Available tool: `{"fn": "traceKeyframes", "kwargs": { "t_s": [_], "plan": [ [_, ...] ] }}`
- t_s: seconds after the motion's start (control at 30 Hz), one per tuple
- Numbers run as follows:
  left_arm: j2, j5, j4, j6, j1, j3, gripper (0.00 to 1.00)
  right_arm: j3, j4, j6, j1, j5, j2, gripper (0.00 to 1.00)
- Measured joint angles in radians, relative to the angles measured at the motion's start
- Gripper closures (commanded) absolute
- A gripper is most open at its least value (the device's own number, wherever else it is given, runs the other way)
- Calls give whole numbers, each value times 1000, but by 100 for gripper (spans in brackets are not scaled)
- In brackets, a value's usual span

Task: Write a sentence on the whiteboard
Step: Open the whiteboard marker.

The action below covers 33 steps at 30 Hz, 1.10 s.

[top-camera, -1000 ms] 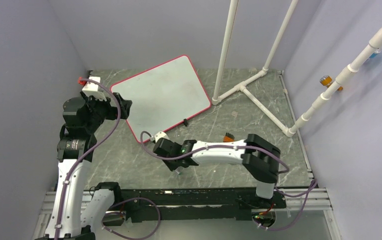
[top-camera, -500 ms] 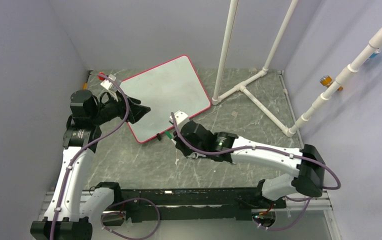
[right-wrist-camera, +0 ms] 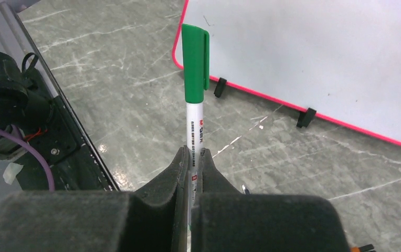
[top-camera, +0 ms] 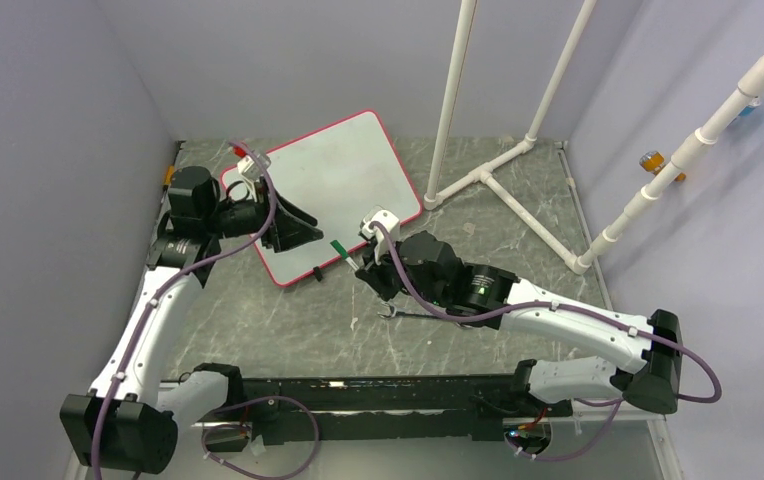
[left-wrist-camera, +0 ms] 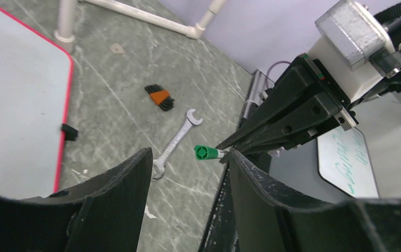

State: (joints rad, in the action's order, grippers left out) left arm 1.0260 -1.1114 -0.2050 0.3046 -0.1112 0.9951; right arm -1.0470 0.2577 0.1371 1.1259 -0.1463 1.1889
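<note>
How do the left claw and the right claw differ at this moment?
The right claw is shut on a green-capped marker; the left claw stands open, gripping nothing. The right claw sits over the table, just off the whiteboard; the left claw shows over the board's near part in the top view. Both have black fingers and face each other, the marker's cap pointing toward the left claw's gap.
</note>
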Motion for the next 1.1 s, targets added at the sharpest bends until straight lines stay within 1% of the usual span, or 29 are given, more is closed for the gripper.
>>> {"fn": "traceKeyframes", "kwargs": {
  "t_s": [0.33, 0.5, 0.7, 1.1],
  "plan": [
    [40, -75, -4, 18, -66, 4, 46, 0, -21, -64, -2, 16, -6, 100],
    [64, -69, -54, -18, -93, 27, 48, -2, -27, -75, -3, 18, -6, 100],
    [93, -60, -103, -50, -110, 42, 57, -24, -28, -86, -3, 22, -3, 100],
    [104, -44, -129, -63, -130, 43, 59, -48, -35, -97, -3, 43, 17, 100]
  ]
}}
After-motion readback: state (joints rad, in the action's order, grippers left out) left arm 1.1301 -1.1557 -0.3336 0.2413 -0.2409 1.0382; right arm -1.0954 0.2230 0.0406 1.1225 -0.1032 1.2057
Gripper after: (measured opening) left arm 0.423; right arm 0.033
